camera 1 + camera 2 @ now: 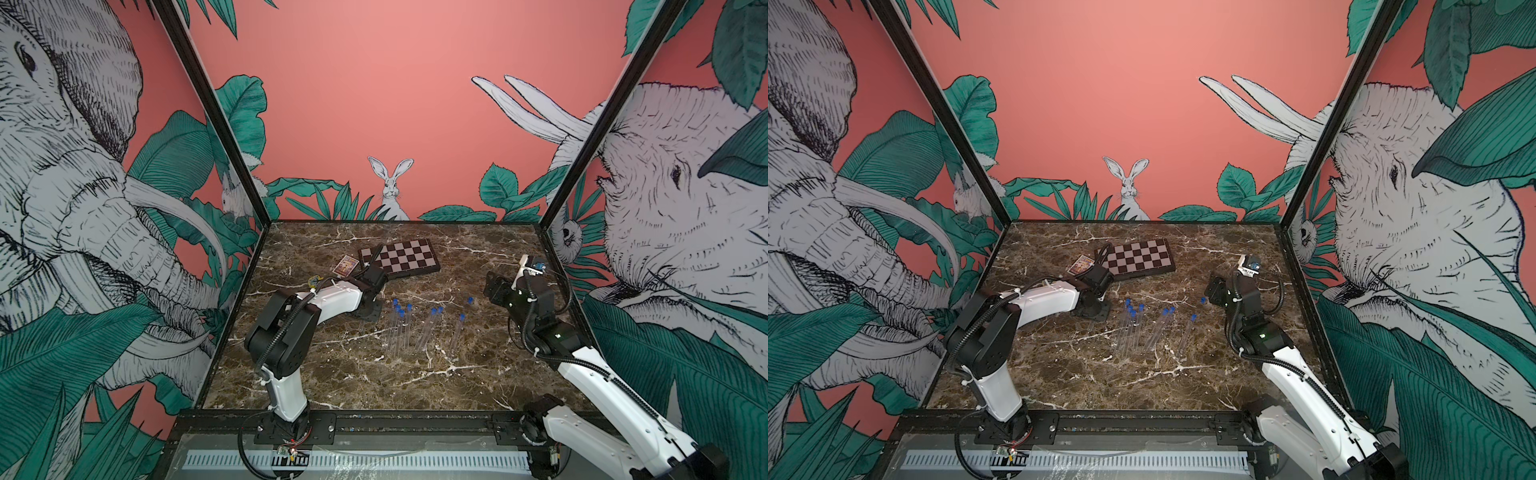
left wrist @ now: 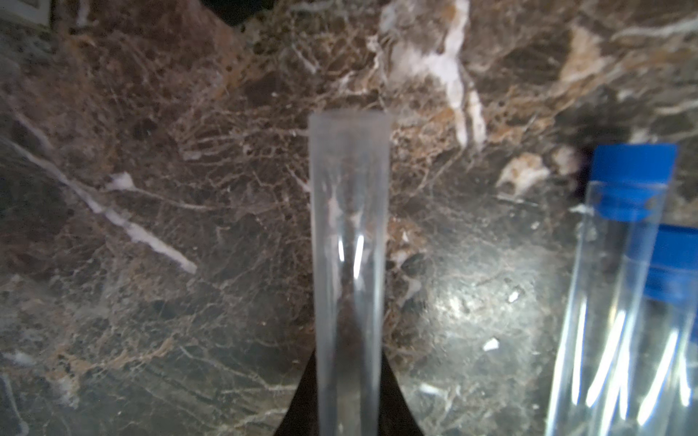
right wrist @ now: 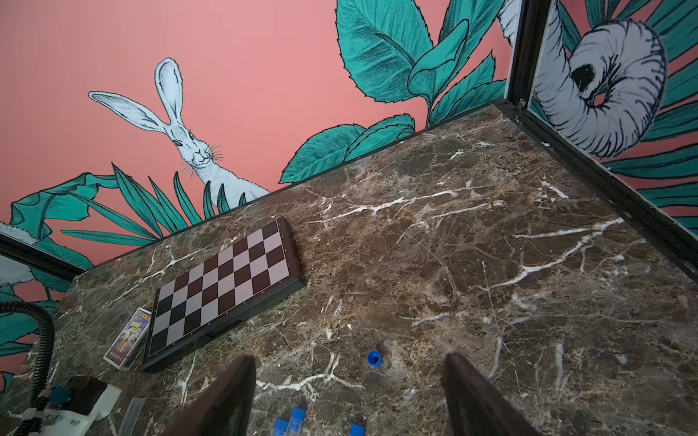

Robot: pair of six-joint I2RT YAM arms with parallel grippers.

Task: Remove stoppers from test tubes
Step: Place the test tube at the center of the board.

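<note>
Toward the middle of the brown, white-veined marble tabletop (image 1: 353,386), seven long clear plastic test tubes (image 1: 400,332) are lying roughly side by side. Each is wearing a small bright blue plastic stopper (image 1: 409,306) at its far end (the clear bodies are hard to trace against the stone).

Just left of them, the left gripper (image 2: 347,377) is reaching low over the marble and holding an eighth clear tube, the open tube (image 2: 349,226), which is carrying no cap. Its dark fingers (image 2: 302,407) are pressing in on either side of that tube. Two capped tubes are showing just beside it in the left wrist view.

Over on the right and slightly farther back, the right gripper (image 3: 349,377) is hovering above the table. Its dark fingers (image 3: 226,392) are standing wide apart and gripping nothing. One loose blue stopper (image 3: 374,358) is sitting alone on the marble, between this gripper and the row of tubes and touching none of them.

Along the far side, a flat brown-and-cream chessboard (image 1: 399,257) is lying on the table. A small colourful card box (image 1: 345,266) is resting just beside its left end.
</note>
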